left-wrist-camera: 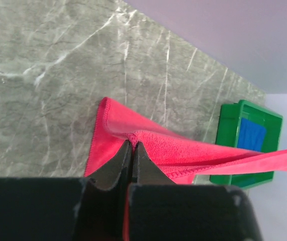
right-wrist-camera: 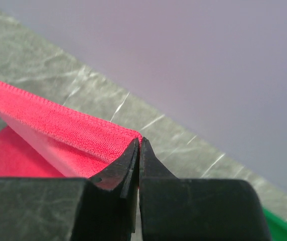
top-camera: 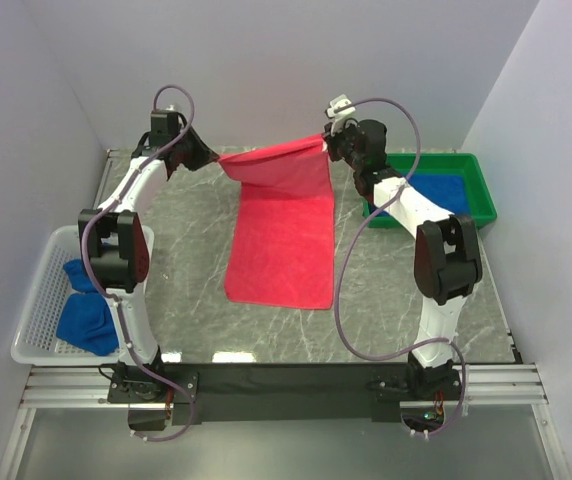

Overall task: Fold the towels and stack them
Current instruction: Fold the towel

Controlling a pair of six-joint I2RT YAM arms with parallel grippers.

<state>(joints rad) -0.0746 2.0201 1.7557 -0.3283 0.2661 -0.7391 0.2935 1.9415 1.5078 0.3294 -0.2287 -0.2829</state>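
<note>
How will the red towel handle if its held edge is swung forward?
Probably floppy: the red towel hangs from the left gripper and right gripper and drapes onto the table. Likely light, since two corner pinches hold it up. Its looped pile may drag on the table rather than slide.

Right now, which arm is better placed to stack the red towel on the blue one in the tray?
Right, probably. The right claw grips the red towel beside the green tray with the blue towel; the left claw is farther off.
</note>
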